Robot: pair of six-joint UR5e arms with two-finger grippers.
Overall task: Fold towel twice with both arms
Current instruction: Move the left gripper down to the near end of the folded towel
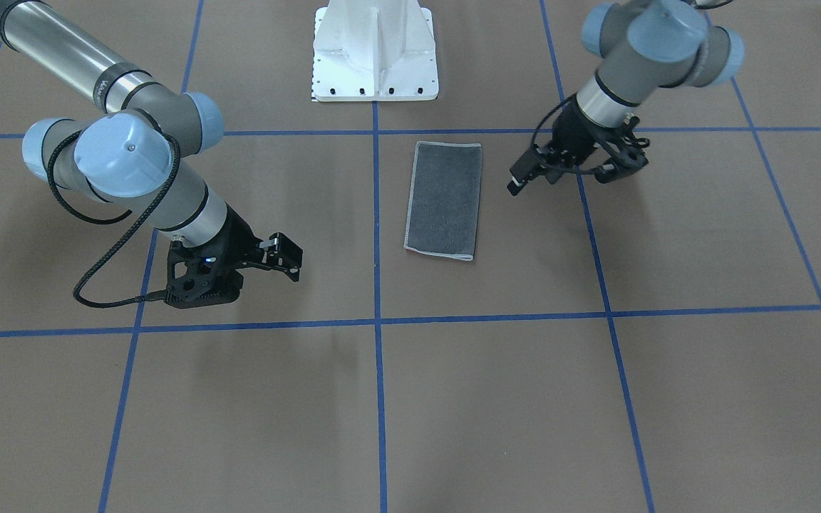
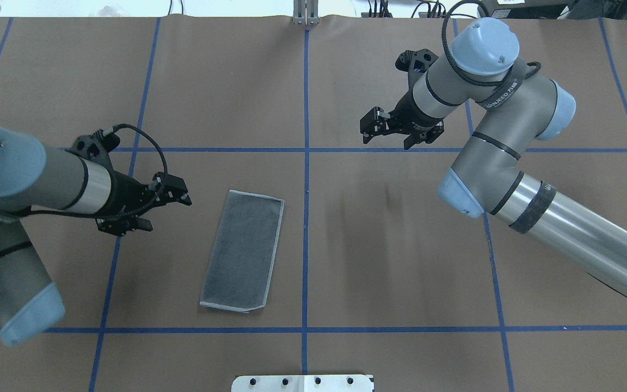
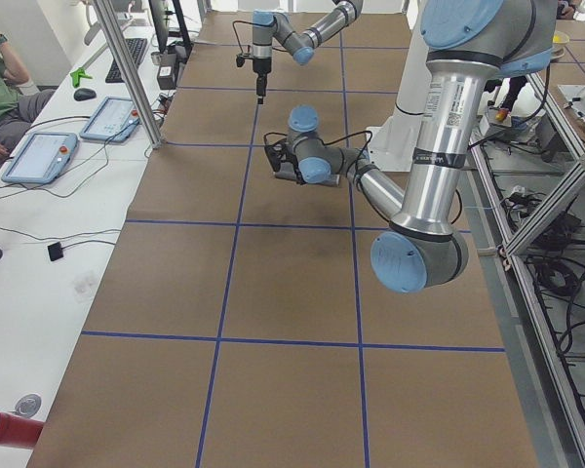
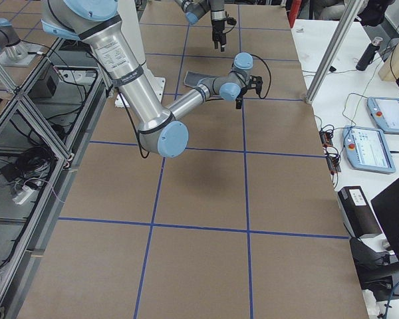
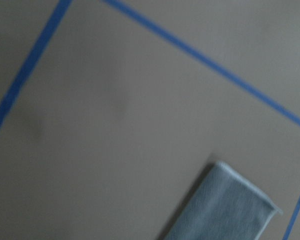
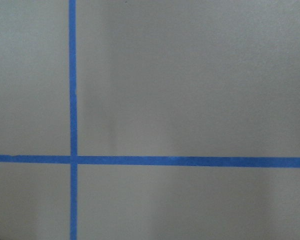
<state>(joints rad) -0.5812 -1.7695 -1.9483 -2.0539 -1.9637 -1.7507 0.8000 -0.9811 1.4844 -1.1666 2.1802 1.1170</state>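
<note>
Now towel (image 2: pixel 243 251) folded narrow, grey face up.

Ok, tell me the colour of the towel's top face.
The towel shows dark grey, pale-edged; clearest in the overhead view.

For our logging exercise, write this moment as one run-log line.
towel: folded once, grey up | left hand: beside towel, apart | right hand: farther off, empty | second fold: pending
</note>
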